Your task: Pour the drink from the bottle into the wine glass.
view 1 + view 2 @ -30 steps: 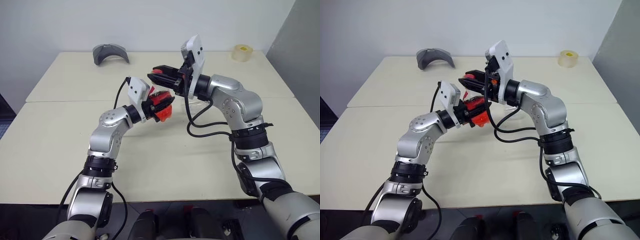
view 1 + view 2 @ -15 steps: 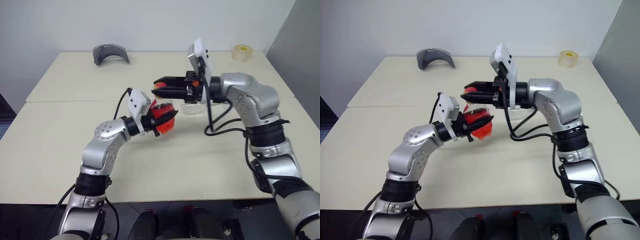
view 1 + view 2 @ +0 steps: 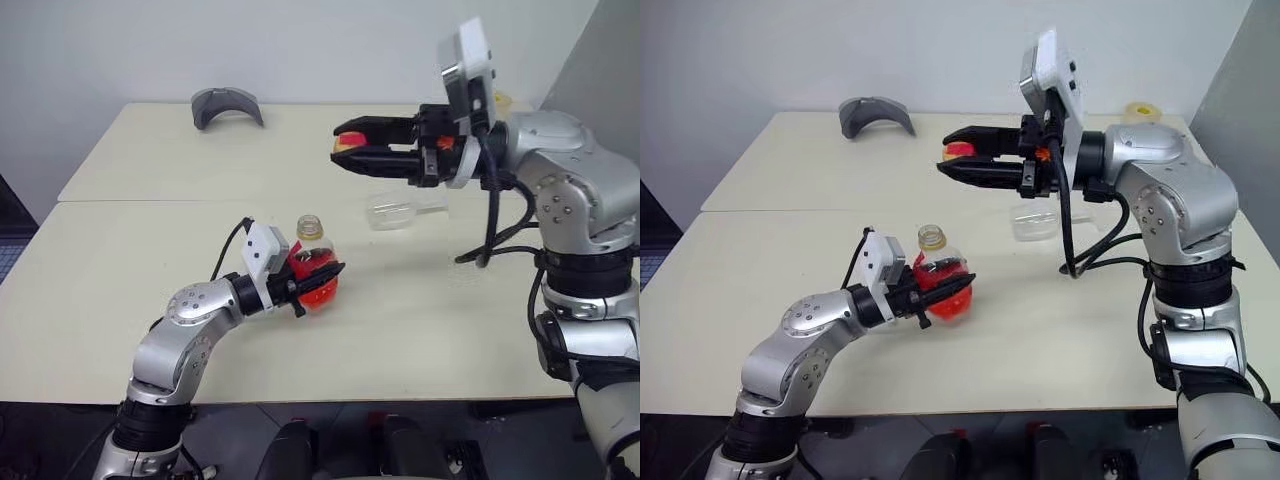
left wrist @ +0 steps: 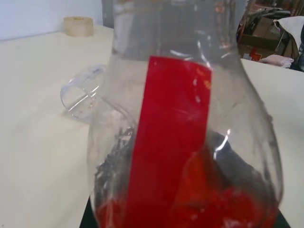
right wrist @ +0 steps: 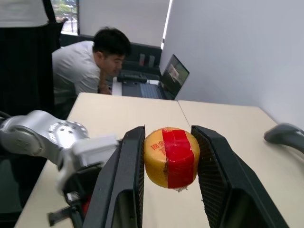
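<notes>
Left eye view: the left tool (image 3: 318, 282) is clamped on the bottle (image 3: 312, 272), which is held uncapped just above the counter (image 3: 120, 260); red drink (image 3: 320, 290) fills its lower body. Beyond the bottle, the glass (image 3: 398, 210) lies on its side on the counter. Above the glass, the right tool (image 3: 352, 152) pinches the yellow cap (image 3: 348, 142) with its red band. A grey curved object (image 3: 226, 104) sits far behind the bottle.

Left wrist view: the bottle fills the foreground, red label strip (image 4: 173, 137) facing the camera, the tipped glass (image 4: 80, 97) just behind it, a tape roll (image 4: 79, 26) farther back.

Right wrist view: both fingers (image 5: 127, 175) squeeze the cap (image 5: 172, 156); a seated person (image 5: 90, 66) is beyond the counter.
</notes>
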{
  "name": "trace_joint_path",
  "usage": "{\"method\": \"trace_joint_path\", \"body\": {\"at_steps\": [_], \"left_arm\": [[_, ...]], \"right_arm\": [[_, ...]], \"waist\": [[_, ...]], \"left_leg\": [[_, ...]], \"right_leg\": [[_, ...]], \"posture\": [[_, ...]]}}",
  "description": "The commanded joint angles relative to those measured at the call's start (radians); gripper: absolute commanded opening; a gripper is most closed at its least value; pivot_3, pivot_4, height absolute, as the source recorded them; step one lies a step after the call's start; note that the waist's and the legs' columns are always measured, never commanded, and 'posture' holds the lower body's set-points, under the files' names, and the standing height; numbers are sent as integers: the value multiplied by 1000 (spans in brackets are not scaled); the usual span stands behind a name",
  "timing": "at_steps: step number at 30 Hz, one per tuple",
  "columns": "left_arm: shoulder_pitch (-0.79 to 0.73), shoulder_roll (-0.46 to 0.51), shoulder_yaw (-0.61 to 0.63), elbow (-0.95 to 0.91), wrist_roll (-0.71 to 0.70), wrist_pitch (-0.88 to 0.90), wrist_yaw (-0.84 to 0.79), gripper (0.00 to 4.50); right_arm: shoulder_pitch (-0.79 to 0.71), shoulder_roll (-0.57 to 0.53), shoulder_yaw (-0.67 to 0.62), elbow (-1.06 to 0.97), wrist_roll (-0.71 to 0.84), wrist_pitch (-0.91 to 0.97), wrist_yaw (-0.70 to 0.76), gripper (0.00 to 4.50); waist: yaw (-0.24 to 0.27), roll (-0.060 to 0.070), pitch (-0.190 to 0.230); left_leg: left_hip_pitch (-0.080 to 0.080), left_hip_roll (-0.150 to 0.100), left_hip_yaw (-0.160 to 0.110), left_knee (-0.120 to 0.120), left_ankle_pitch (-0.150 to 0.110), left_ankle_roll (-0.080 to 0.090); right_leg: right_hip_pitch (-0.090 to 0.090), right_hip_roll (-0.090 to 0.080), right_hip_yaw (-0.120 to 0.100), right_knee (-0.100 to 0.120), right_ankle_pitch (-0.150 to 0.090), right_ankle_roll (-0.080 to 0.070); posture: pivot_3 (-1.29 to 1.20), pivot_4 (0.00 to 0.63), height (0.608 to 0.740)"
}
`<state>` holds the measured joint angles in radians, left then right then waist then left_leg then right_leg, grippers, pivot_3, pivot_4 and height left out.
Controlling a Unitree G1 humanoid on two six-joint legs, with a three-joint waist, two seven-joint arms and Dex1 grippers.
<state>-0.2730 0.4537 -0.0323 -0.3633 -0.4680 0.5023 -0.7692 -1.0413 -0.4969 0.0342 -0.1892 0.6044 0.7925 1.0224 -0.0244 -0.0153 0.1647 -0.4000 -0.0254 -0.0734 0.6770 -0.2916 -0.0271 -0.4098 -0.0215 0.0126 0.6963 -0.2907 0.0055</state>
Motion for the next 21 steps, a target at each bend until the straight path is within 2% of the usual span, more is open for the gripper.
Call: {"method": "trace_joint_path", "body": {"at_steps": [1,5,12,17,21], "left_arm": [[-25,-3,20,-38,-22,-19,10,1265],[-36,-18,-3,-24,-6,-45,12,1265],[-77,-73,-41,-1,4,-50,34,1265],[-144,-100,-48,60,18,-63,50,1265],[-169,-124,-53,77,26,-63,65,1265]], "right_arm": [[47,-42,-73,-99,57,94,-85,1231],[308,-29,-177,-270,17,172,-348,1231],[680,91,-138,-382,-241,98,-741,1231],[770,281,-111,-339,-336,62,-948,1231],[809,387,-93,-236,-403,-12,-1034,1231]], "waist": [[0,0,0],[9,-2,-1],[11,-1,-1],[1,-1,-1],[-3,0,-1]], "left_leg": [[0,0,0,0,0,0],[0,0,-2,0,0,0],[1,0,0,-1,0,0],[2,0,2,-1,0,-1],[3,1,2,-1,2,-4]], "right_leg": [[1,0,0,0,0,0],[3,0,-2,-3,0,0],[2,0,0,0,0,0],[2,1,2,1,0,0],[2,2,2,0,0,0]], "posture": [[0,150,740],[0,150,740],[0,150,740],[0,150,740],[0,150,740]]}}
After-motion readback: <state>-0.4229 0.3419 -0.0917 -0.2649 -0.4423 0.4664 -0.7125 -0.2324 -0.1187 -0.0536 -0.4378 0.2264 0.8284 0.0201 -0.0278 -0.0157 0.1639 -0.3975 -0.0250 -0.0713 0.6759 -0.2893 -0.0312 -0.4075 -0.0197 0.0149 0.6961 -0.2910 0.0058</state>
